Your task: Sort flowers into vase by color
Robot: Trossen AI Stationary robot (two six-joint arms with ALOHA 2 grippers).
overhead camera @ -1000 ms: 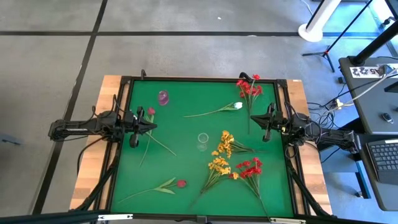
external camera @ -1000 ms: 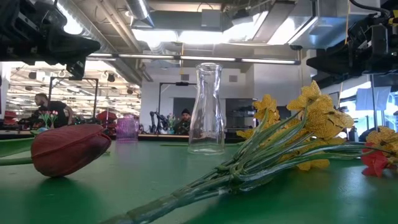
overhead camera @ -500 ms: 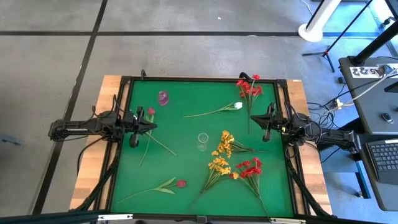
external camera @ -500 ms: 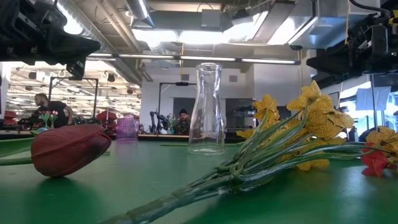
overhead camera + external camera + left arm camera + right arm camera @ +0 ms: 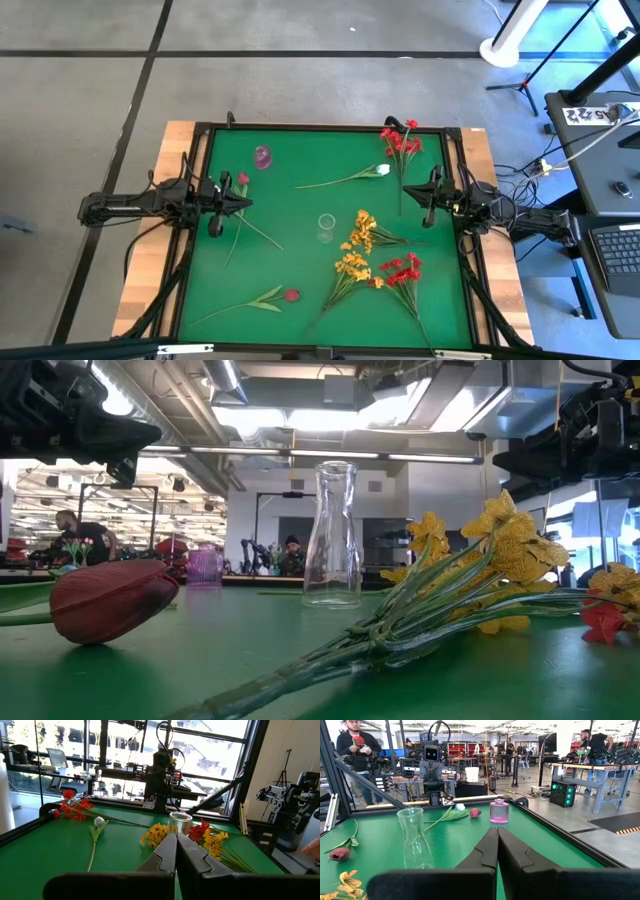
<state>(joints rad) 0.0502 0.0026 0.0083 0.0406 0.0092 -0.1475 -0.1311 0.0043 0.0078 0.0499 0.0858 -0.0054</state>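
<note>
A grey concrete floor [image 5: 90, 90] crossed by dark lines surrounds the green worktop [image 5: 300, 230]. Beyond it lies an open workshop with ceiling lights [image 5: 330, 420], tall windows [image 5: 65, 750], benches [image 5: 600, 770] and people standing [image 5: 352, 750]. A laptop [image 5: 620, 250] sits on a side desk.

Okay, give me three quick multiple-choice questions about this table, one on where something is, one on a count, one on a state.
1. Where is the pink vase? A far left part of the mat; B near right corner; C beside the yellow flowers.
2. How many red flower clusters? A one; B two; C four.
3. The left gripper is: A open; B shut on a stem; C shut, empty.

A: it stands far from the clear vase.
B: one far, one near.
C: fingers pressed together, nothing between.
</note>
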